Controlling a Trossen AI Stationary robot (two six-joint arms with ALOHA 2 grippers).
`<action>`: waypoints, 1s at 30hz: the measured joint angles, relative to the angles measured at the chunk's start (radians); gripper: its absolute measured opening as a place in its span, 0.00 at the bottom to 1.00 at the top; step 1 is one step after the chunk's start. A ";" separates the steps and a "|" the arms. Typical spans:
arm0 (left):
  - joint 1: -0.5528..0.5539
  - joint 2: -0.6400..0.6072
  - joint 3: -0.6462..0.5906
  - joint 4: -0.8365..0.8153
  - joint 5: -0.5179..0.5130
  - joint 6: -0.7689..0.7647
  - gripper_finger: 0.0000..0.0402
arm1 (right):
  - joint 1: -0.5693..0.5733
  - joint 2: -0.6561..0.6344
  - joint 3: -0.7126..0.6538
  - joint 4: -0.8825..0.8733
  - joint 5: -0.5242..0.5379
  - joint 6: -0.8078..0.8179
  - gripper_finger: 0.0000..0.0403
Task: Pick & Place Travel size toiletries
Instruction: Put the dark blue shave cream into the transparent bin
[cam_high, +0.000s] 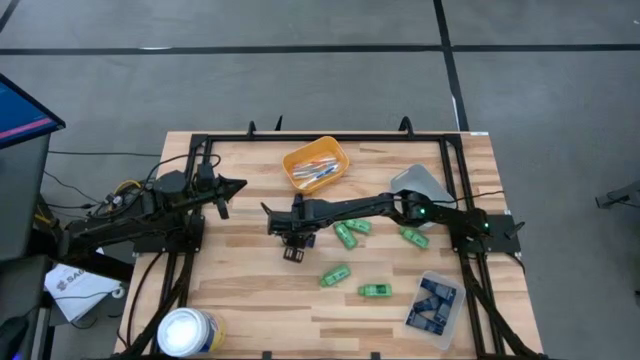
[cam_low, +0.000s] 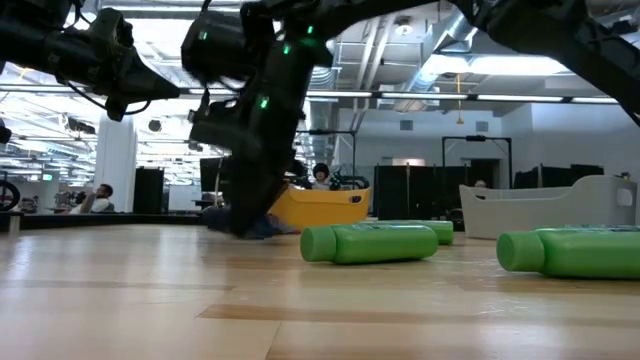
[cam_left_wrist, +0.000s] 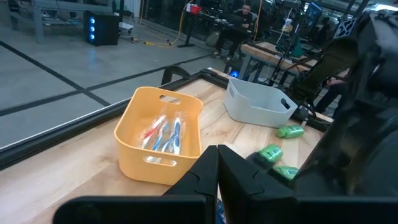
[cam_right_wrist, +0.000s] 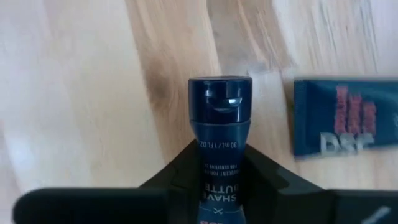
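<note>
My right gripper (cam_high: 293, 241) reaches to the table's middle and points steeply down, shut on a small dark navy tube (cam_right_wrist: 219, 124) with a round cap. A flat navy packet (cam_right_wrist: 345, 118) lies beside it on the wood. Several green bottles (cam_high: 346, 235) lie on their sides to the right of the gripper, two of them close in the low view (cam_low: 370, 243). My left gripper (cam_high: 235, 186) waits shut above the table's left part, its fingers (cam_left_wrist: 217, 180) together in the left wrist view. My right gripper pinches the navy tube's body just below the cap (cam_right_wrist: 219, 152) between its two fingers (cam_right_wrist: 180, 171). The fingers come from above, slanting, one on each side of the tube. The tube is held just off the wood with its cap pointing away from the fingers.
An orange tray (cam_high: 315, 164) holding toothbrush sticks stands at the far middle, a grey tray (cam_high: 420, 183) at the far right. A clear tray (cam_high: 432, 305) with navy packets sits near the right front. A round white tub (cam_high: 188, 332) stands at the front left.
</note>
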 joint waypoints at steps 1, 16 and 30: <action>0.000 0.000 0.000 0.000 -0.003 0.000 0.00 | 0.003 -0.014 0.000 -0.004 -0.001 -0.001 0.17; 0.000 0.000 0.000 -0.004 -0.003 0.000 0.00 | 0.111 -0.291 -0.061 -0.295 0.010 0.099 0.15; 0.000 0.000 0.000 -0.005 0.000 0.000 0.00 | 0.462 -0.758 -0.722 -0.308 -0.002 0.857 0.15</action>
